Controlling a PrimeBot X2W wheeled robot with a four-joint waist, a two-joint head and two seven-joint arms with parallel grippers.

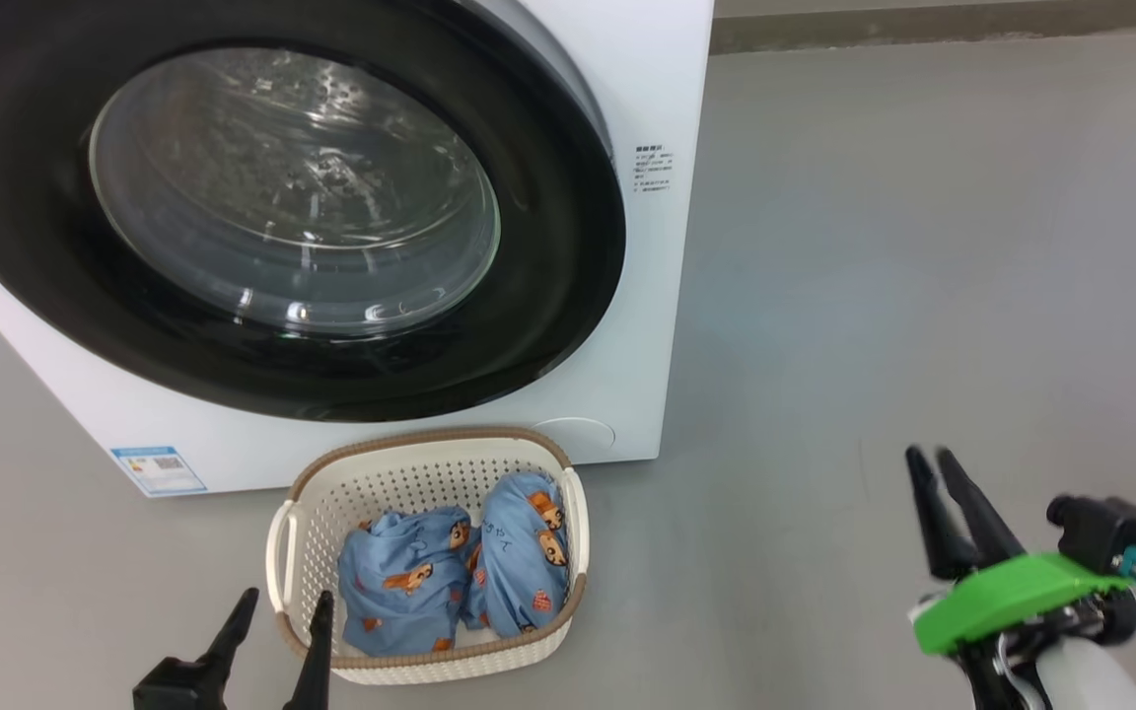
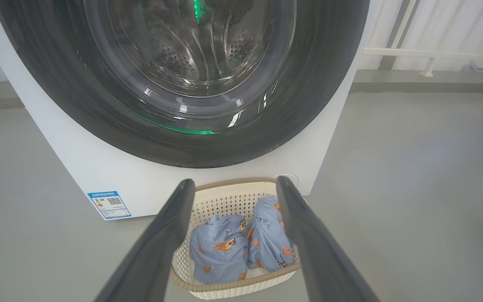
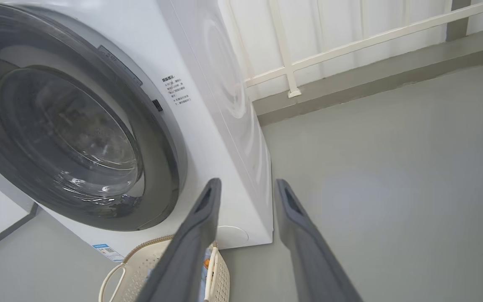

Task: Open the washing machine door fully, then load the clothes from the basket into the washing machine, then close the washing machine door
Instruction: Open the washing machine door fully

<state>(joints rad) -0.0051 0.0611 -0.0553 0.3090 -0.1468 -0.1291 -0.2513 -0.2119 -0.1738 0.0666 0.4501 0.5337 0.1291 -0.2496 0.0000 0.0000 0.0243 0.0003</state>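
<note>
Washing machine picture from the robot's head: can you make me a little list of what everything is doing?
washing machine: white, standing on the grey floor
door: black ring with glass, covering the drum, not swung open
basket: on the floor, just in front of the machine
clothes: two blue bundles, both in the basket
left gripper: fingers apart, empty, by the basket's near left corner
right gripper: fingers apart, empty, over bare floor to the right
</note>
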